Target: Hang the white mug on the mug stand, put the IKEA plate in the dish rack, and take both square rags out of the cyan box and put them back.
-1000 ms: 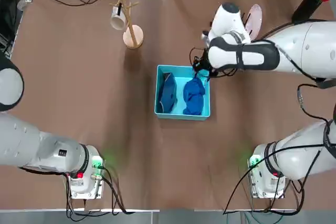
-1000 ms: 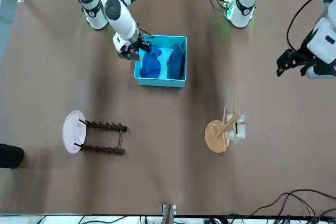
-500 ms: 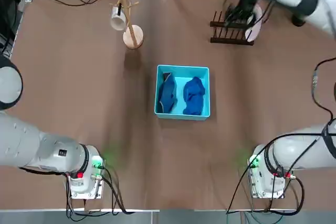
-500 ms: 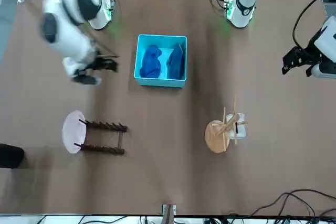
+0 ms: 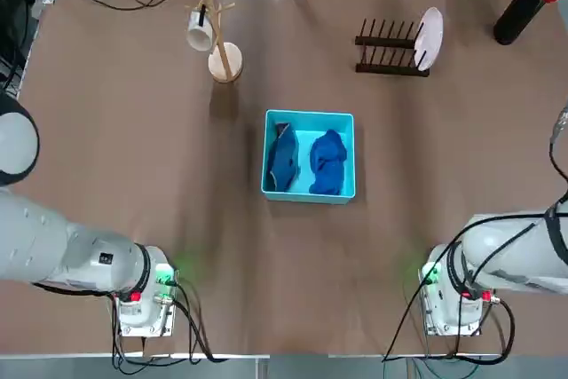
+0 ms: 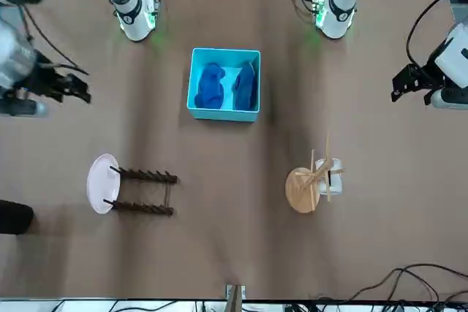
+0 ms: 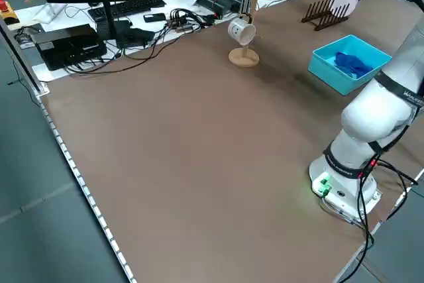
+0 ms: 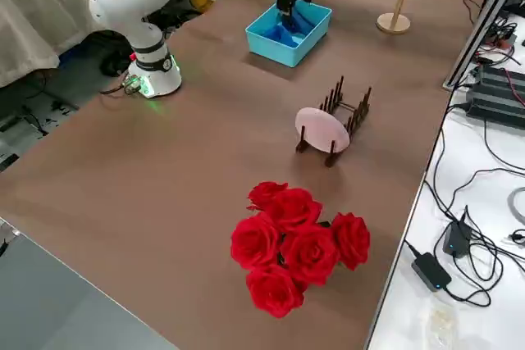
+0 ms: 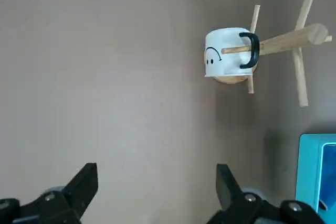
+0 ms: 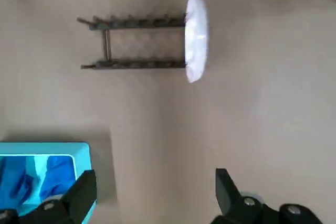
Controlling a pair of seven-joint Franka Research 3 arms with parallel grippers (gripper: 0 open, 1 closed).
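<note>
Even, fairly bright overhead light is falling across the brown tabletop (image 5: pixel 133 148), giving only soft shadows: a faint dark patch is lying beside the cyan box (image 5: pixel 309 155) and another by the mug stand (image 5: pixel 222 51) in the top view. The right gripper (image 6: pixel 55 87) is smearing into motion blur at the left edge of the front view (its outline is hard to read). The right wrist view is looking soft throughout. Green lamps are glowing on the tabletop at both arm bases.
</note>
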